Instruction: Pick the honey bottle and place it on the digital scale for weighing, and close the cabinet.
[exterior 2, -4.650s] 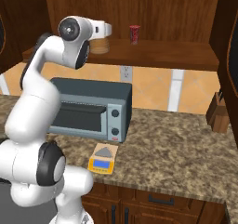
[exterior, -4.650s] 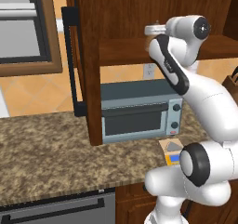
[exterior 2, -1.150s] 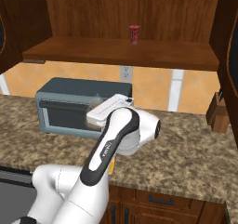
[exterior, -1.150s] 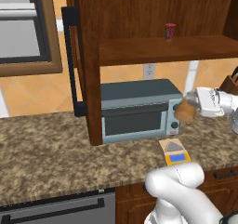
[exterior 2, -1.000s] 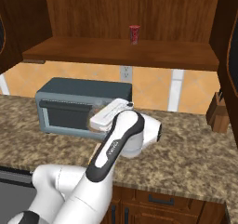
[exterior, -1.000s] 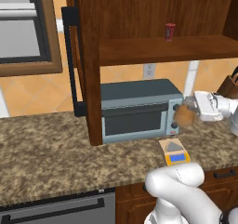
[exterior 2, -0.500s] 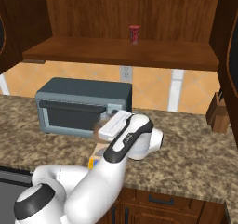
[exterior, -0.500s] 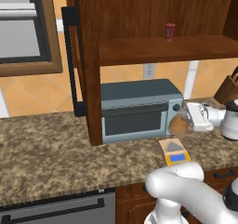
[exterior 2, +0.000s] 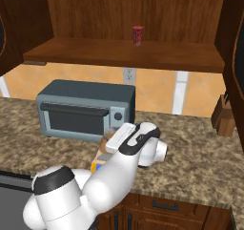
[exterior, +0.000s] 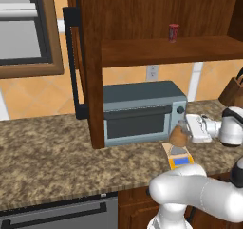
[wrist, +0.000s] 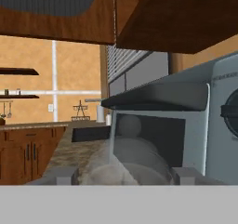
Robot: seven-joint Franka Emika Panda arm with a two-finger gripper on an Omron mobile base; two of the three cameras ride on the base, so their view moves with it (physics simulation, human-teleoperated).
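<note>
The amber honey bottle [exterior: 177,138] stands roughly upright in my gripper [exterior: 184,131], which is shut on it just in front of the toaster oven's right end. It hangs a little above the tan digital scale [exterior: 178,157], apart from it. In the right base view the gripper [exterior 2: 112,143] holds the bottle [exterior 2: 106,141] over the scale [exterior 2: 98,165], which my arm mostly hides. In the hand view the bottle [wrist: 128,149] sits between the fingers [wrist: 61,175] and points upward. The cabinet [exterior: 142,14] stands open, its left door [exterior: 88,66] swung out.
A small red can [exterior: 173,32] stands on the cabinet shelf. The grey toaster oven [exterior: 137,111] sits on the granite counter [exterior: 47,157] right behind the scale. A knife block [exterior 2: 224,114] is at the counter's right. The cabinet's right door [exterior 2: 233,47] hangs open at the right.
My arm came down from the shelf with the honey bottle. Over the last second the gripper sank lower and drew in over the scale.
</note>
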